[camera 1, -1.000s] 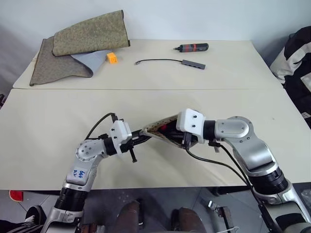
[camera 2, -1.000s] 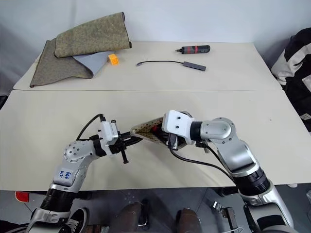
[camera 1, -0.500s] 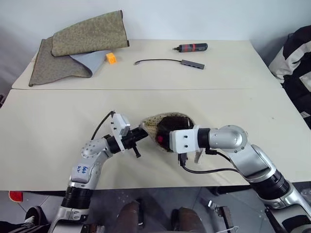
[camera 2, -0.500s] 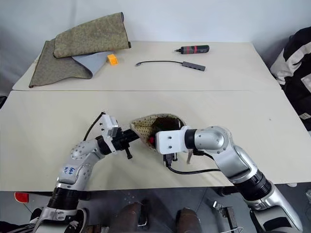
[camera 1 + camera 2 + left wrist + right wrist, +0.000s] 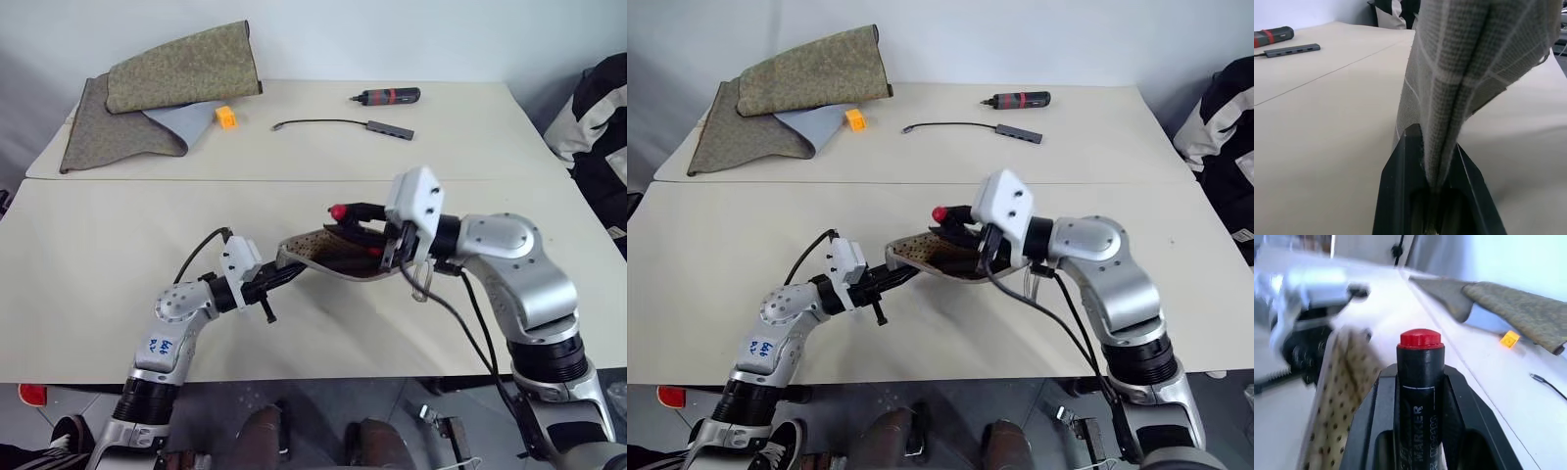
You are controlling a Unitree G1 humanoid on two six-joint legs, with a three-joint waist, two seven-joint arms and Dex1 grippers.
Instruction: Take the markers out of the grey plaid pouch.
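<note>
Right pincer [image 5: 355,220] is clamped on a stubby black marker with a red cap [image 5: 338,211], held above the open mouth of the flat grey plaid fabric pouch [image 5: 328,257]. Left pincer [image 5: 276,281] is pressed together on the pouch's left end, keeping it lifted off the beige worktop [image 5: 88,255]. At the worktop's far end lie a folded olive speckled cloth [image 5: 171,78], a small orange block [image 5: 226,117] and a black-and-red pen-like tool [image 5: 389,96].
</note>
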